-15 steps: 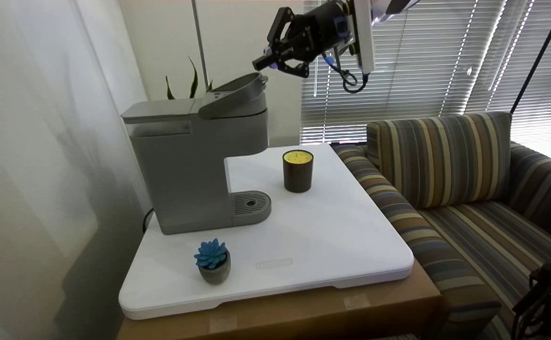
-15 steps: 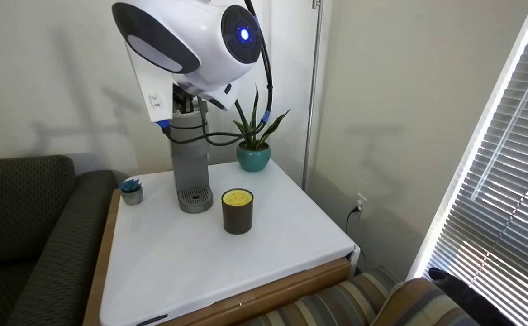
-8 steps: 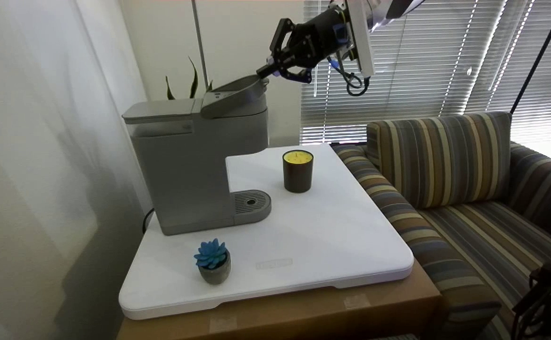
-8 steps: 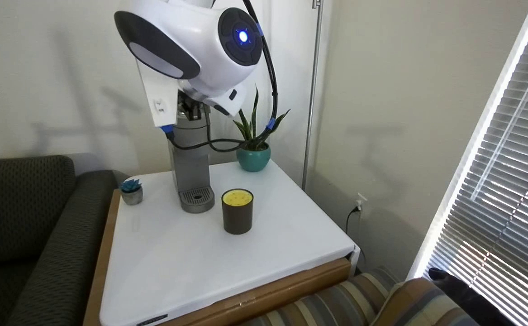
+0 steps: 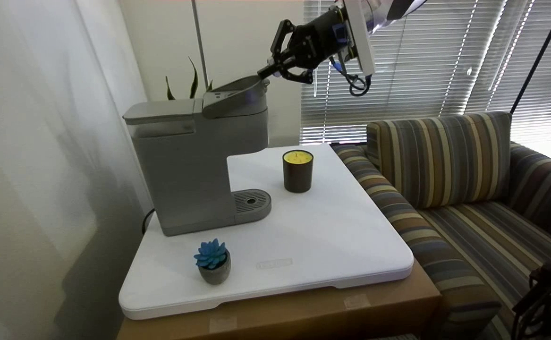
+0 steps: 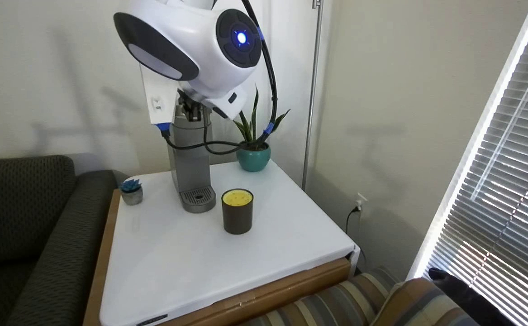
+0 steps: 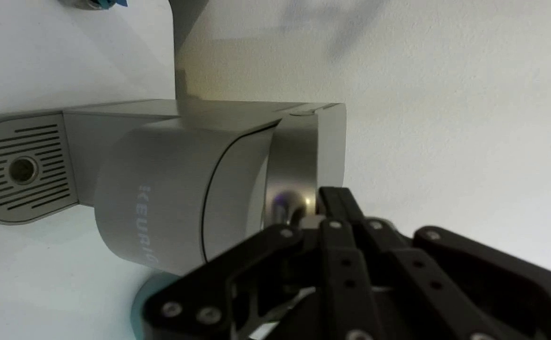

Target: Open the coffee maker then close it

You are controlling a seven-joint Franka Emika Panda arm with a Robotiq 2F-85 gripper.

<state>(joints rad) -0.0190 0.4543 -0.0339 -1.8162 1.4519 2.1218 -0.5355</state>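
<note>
The grey coffee maker (image 5: 181,174) stands upright on the white table top. It also shows in an exterior view (image 6: 190,170), partly behind the arm, and in the wrist view (image 7: 152,184), lying sideways. Its sloped top lid (image 5: 235,101) looks down on the body, with a thin dark seam under it. A shiny metal band (image 7: 294,156) runs along the lid's front. My gripper (image 5: 261,73) is shut, fingertips together, at the lid's upper front edge; it seems to touch it. In the wrist view the gripper (image 7: 335,196) is beside the band, with nothing visible between the fingers.
A dark cup with a yellow top (image 5: 298,177) stands in front of the coffee maker. A small blue succulent (image 5: 215,271) is beside it, and a teal plant pot (image 6: 253,158) is on its far side. Cables (image 6: 218,141) hang from the arm. A striped armchair (image 5: 440,160) adjoins the table.
My gripper has moved down a little, onto the lid's front edge. The lid edge sits slightly lower, and the coffee maker has shifted slightly on the table. The gripper stays shut.
</note>
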